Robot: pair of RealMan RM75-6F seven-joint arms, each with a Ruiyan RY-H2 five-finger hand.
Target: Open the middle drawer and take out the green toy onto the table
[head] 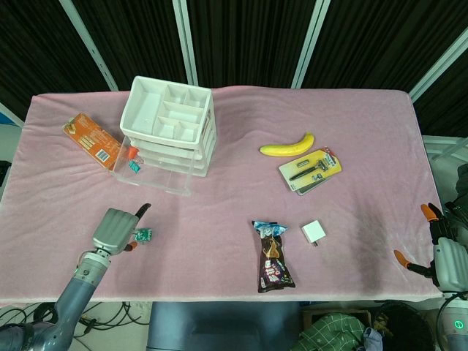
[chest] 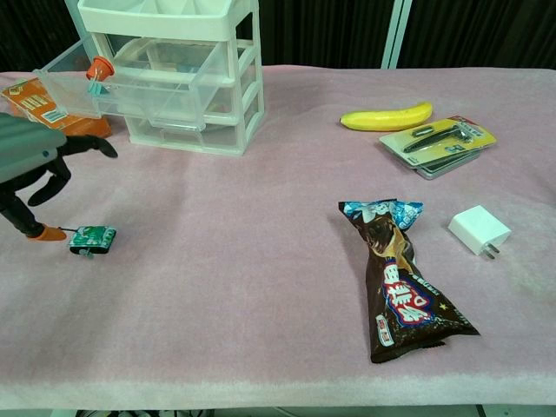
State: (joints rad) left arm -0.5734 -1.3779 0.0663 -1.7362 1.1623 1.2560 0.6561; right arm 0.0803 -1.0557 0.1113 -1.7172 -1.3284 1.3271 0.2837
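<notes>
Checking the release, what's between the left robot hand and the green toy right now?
Barely any gap. In the chest view the left robot hand has its fingers spread, with an orange fingertip just beside the green toy, which lies on the cloth.
</notes>
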